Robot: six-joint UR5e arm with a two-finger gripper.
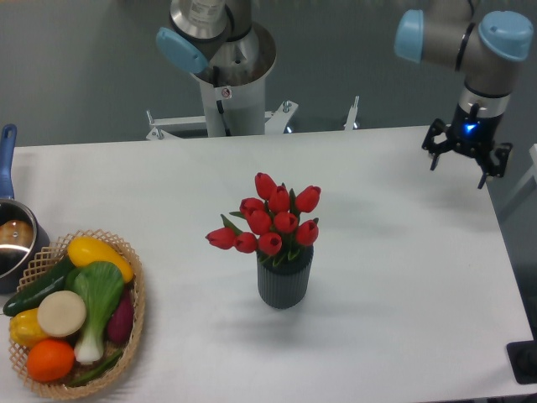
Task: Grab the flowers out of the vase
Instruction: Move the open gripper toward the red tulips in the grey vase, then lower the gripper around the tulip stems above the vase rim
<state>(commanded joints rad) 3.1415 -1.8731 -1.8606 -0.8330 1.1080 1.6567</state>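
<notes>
The flowers [273,221] stand in the vase [284,278] near the middle of the counter [403,252], with the red buds spreading wider than the vase mouth. The end effector [465,161] hangs over the far right part of the counter, well apart from the bunch, with its fingers apart and nothing between them.

I think the main danger is the vase. It is narrow and stands free, so if the end effector comes from the side and pushes the stems, the vase may tip over or slide. A grasp on the buds only may catch a few of them and leave the others behind, since they fan out to the left. If the stems sit tight in the mouth, lifting may carry the vase up too. The basket [130,323] of vegetables at the left is well away and looks safe
</notes>
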